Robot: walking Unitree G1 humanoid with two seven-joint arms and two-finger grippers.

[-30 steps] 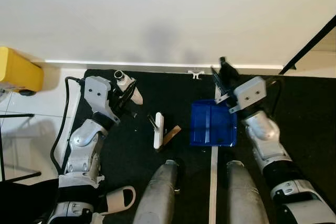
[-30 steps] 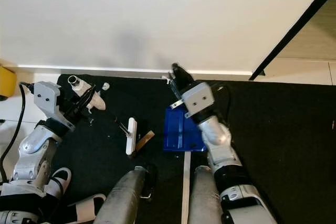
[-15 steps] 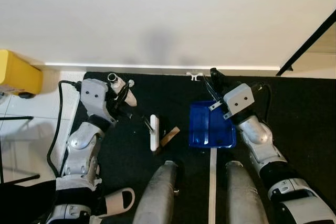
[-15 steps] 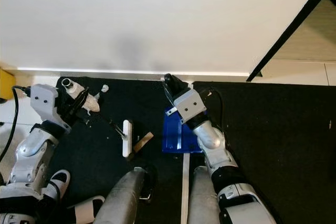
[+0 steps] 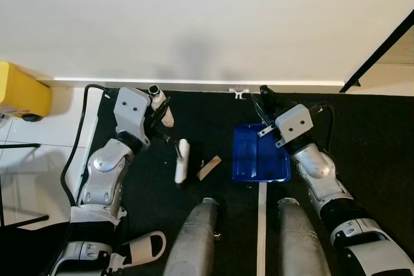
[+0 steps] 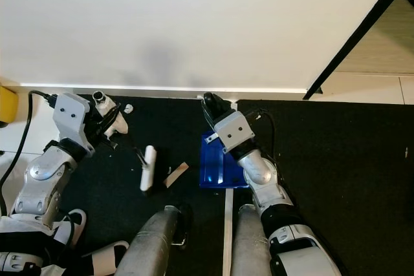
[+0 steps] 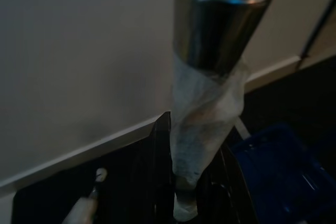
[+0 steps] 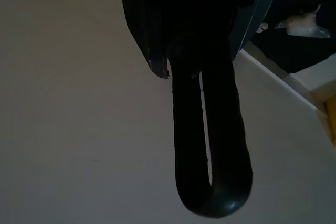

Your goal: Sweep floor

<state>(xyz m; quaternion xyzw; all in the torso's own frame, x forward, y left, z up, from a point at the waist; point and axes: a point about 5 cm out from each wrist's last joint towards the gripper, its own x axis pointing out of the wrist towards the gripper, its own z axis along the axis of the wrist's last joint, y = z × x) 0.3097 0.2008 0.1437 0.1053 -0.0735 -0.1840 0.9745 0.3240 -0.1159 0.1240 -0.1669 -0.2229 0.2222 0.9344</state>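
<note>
The broom [image 5: 182, 159], a small white head on a thin dark rod, lies on the black floor mat [image 5: 375, 134] between the two arms, its head angled toward the robot's legs. Its metal-capped handle [image 7: 215, 51], wrapped in pale tape, rises to the left pincer [image 5: 160, 109], whose black fingers [image 7: 160, 145] are pressed against the handle on either side, pinching it. Just beside the broom head, a little to its right, lies a small brown scrap [image 5: 209, 167]. Further right, the blue dustpan [image 5: 259, 154] sits flat on the mat with its open mouth facing the robot's legs. The right pincer [image 5: 265, 98] is up at the far edge of the dustpan, near the wall; its fingers are closed around a looped black handle [image 8: 210, 145], seen close in the right wrist view. A pale strip [image 5: 262, 224] runs from the dustpan's near edge back between the robot's legs. A small white clip [image 5: 239, 92] rests by the baseboard. A yellow box [image 5: 22, 88] stands on the white tiles at far left, and a slipper [image 5: 145, 245] lies near the robot's left foot.
</note>
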